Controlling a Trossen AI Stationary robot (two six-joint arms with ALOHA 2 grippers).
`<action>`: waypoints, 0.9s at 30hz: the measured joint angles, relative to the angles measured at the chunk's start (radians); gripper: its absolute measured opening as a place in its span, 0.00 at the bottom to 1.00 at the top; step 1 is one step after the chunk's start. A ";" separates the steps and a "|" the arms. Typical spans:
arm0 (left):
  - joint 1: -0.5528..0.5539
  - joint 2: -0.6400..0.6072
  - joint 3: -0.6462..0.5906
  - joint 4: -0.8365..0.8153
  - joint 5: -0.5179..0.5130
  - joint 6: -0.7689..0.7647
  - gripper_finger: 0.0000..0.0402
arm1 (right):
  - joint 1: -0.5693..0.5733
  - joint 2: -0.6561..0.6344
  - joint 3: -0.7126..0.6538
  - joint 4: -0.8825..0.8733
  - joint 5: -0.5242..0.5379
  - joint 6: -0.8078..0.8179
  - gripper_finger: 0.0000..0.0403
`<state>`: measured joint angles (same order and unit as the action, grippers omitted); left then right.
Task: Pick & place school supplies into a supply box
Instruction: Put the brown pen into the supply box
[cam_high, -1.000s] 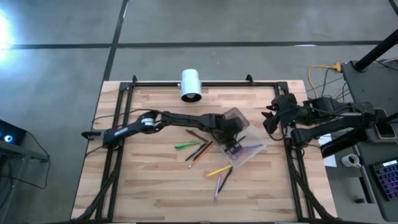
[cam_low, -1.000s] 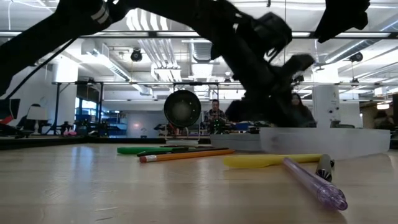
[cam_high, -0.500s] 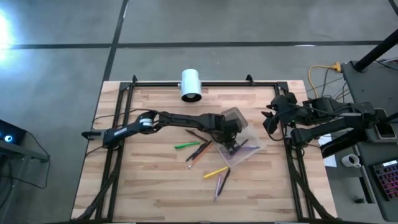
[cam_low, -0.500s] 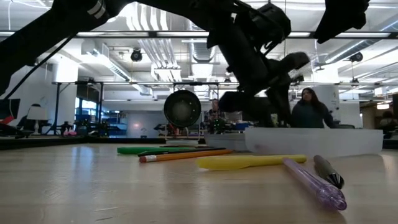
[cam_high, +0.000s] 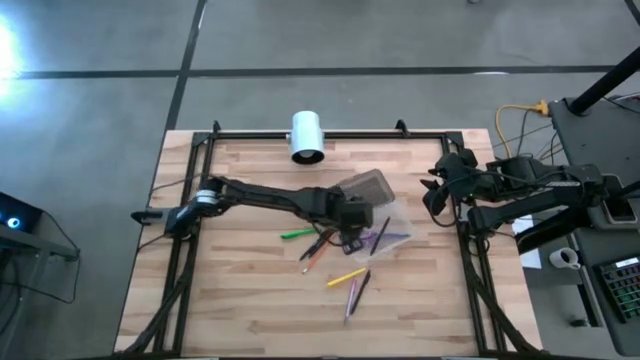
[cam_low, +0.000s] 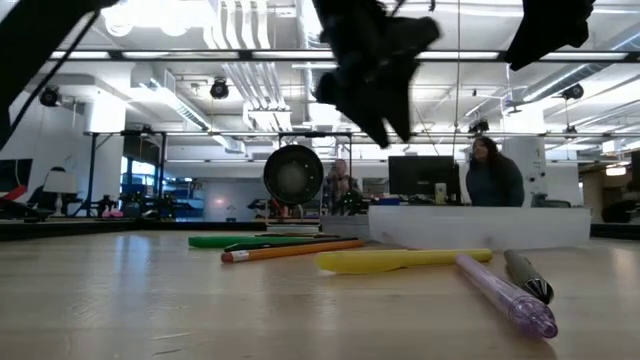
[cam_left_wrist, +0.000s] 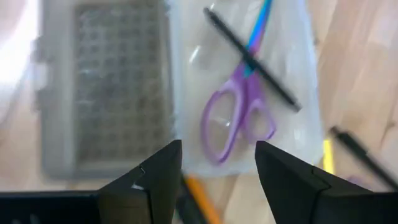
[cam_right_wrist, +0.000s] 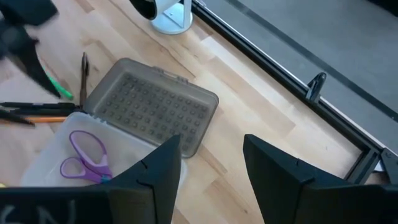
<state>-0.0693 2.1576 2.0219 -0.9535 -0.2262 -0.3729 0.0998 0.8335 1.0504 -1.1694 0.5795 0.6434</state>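
Observation:
The clear supply box (cam_high: 385, 232) lies on the table with its grey textured lid (cam_high: 365, 187) folded open on the far side. Inside it lie the purple-handled scissors (cam_left_wrist: 236, 115) with a dark pen (cam_left_wrist: 252, 59) crossing them. My left gripper (cam_left_wrist: 217, 168) hovers open above the box's left end (cam_high: 352, 235), touching nothing. Green (cam_high: 295, 234), orange (cam_high: 318, 247), yellow (cam_high: 347, 275) and purple (cam_high: 350, 297) pencils lie on the table to the left of and in front of the box. My right gripper (cam_right_wrist: 208, 168) waits open at the table's right edge (cam_high: 435, 185).
A white cylinder (cam_high: 307, 136) stands at the table's far edge, behind the box. A black frame rail (cam_high: 190, 200) runs around the tabletop. In the low view a purple pen (cam_low: 505, 295) and a dark pen (cam_low: 525, 275) lie nearest. People stand in the room beyond.
My left gripper has opened over the box, risen clear of it and drawn back a little toward the table's left edge. The dark pen now lies in the box across the scissors. The box has slid slightly toward the left.

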 joint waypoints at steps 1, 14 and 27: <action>0.002 -0.031 -0.045 0.003 -0.004 0.001 0.47 | 0.000 0.000 0.000 0.000 0.000 0.000 0.41; 0.031 -0.561 -0.989 0.712 0.024 0.274 0.47 | 0.001 0.107 -0.030 0.008 -0.177 -0.105 0.41; 0.136 -0.528 -1.083 0.772 0.109 0.542 0.47 | 0.001 0.243 -0.029 0.051 -0.244 -0.114 0.41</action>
<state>0.0672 1.6294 0.9390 -0.1819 -0.1169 0.1686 0.1005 1.0769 1.0218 -1.1184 0.3352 0.5296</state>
